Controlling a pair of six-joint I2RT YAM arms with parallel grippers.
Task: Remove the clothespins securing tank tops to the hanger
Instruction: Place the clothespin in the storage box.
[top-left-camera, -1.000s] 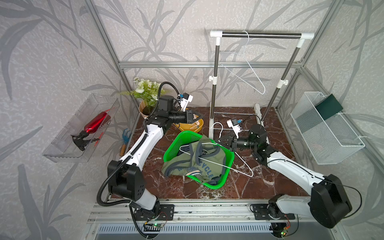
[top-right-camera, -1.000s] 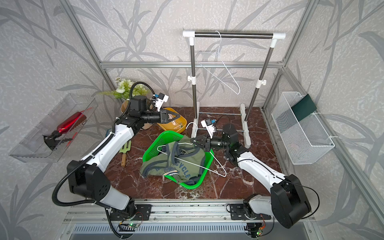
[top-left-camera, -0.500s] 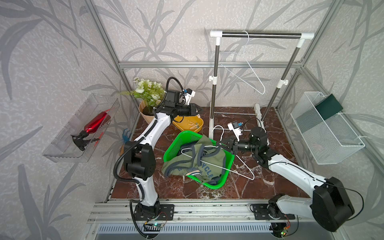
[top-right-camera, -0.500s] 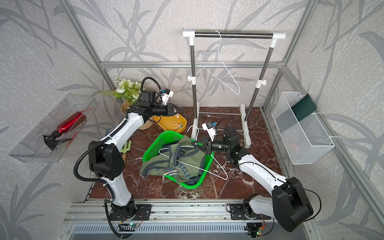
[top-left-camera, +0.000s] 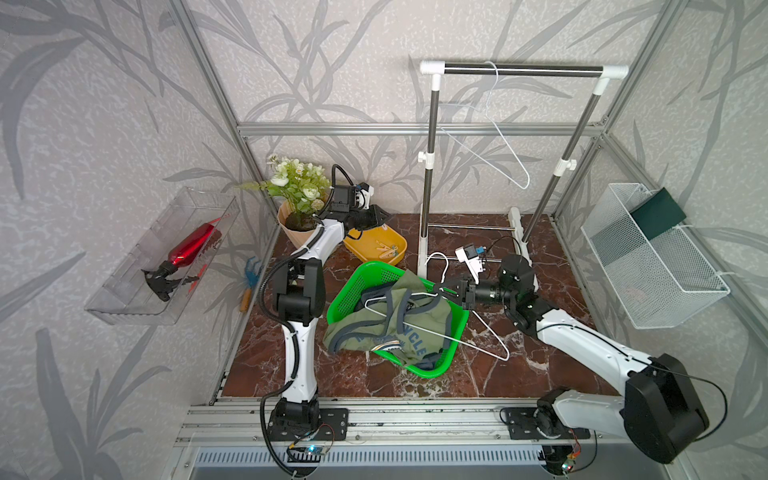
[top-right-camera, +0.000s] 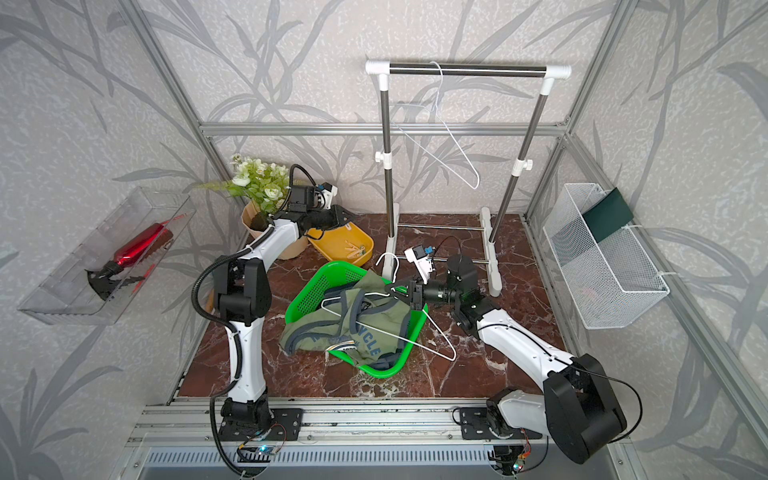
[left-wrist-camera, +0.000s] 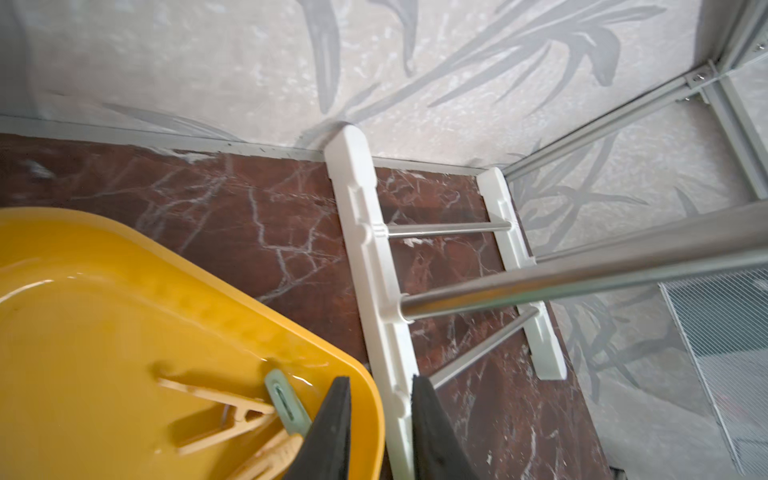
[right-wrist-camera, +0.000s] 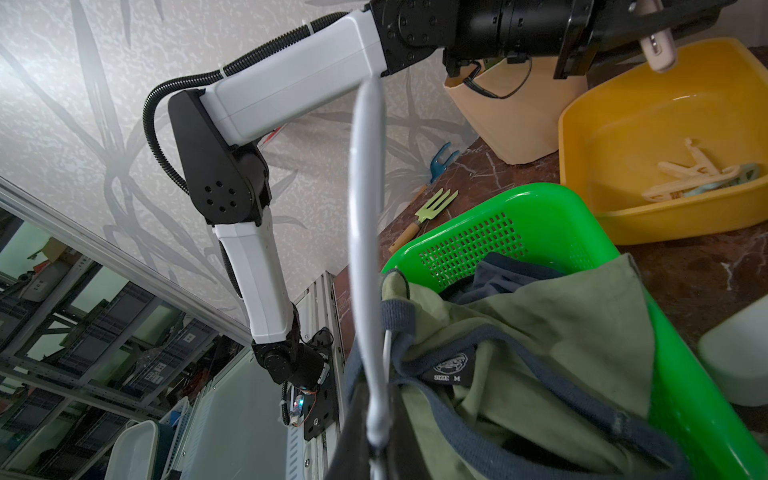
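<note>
Starting near-middle on the marble surface (top-left-camera: 374, 382): green basket (top-left-camera: 353, 291) holds the olive-green tank top (top-left-camera: 415, 328), bunched and spilling over the basket's near-left rim. The slate-blue tank top (right-wrist-camera: 498, 272) is mostly buried under it, and only a dark fold shows. A white wire hanger (right-wrist-camera: 365, 208) lies across the olive top, with one corner poking past the basket's right rim over the surface. The right pincer (top-right-camera: 395, 289) comes in from the right and is clamped tight on the hanger wire by the base of its hook, over the basket's far-right rim. No clips show on the hanger. Farther left, just beyond the basket, a yellow tray (left-wrist-camera: 124, 291) has the clothespins (left-wrist-camera: 216, 411) piled at its right end, with one pale green clip (left-wrist-camera: 286, 399) among them. The left pincer (left-wrist-camera: 380, 384) hangs over the tray's right rim with its fingers slightly apart and a clothespin held between them. A plant pot (top-left-camera: 291, 232) stands just left of the tray. At the far side, a garment rack (top-left-camera: 430, 166) carries a second bare hanger (top-left-camera: 505, 162) on its bar.
</note>
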